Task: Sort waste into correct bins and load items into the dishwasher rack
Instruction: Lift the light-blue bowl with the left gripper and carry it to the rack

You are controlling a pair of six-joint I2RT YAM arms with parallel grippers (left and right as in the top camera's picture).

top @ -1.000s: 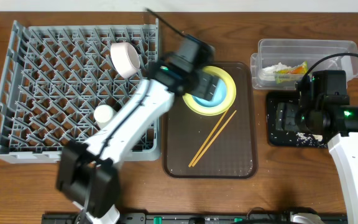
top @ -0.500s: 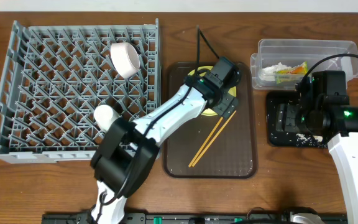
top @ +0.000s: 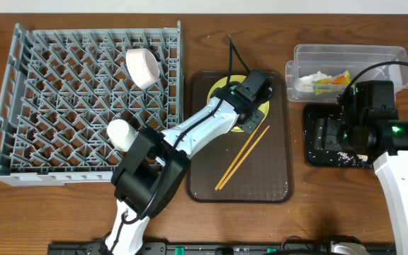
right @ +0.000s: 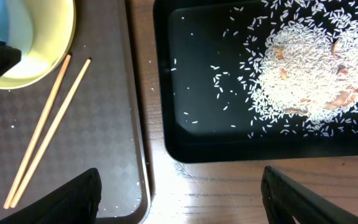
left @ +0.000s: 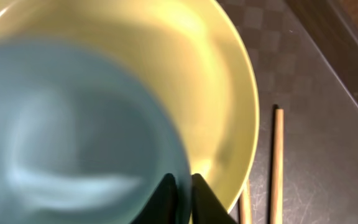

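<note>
Black jaws of the left gripper [left: 182, 185] are pinching the rim of the light blue bowl [left: 73, 137], which is sitting on the round yellow plate [left: 222, 93], with the chopsticks [left: 277, 162] lying just beside it on the brown serving tray [left: 316, 143]. The right gripper [right: 182, 202] is hanging with its jaws spread wide above the black tray [right: 204, 140], where rice scraps [right: 309, 68] are lying piled.

I count one brown serving tray [top: 261, 177], and on it one yellow plate [left: 216, 81], one light blue bowl [left: 67, 137] and two chopsticks [top: 241, 159]. Left of that tray stands one grey rack [top: 48, 106], holding one pinkish-white bowl [top: 142, 67] and one white cup [top: 121, 132]. Right of it are two bins: one clear tub [top: 374, 57] and one black tray [right: 210, 134].
</note>
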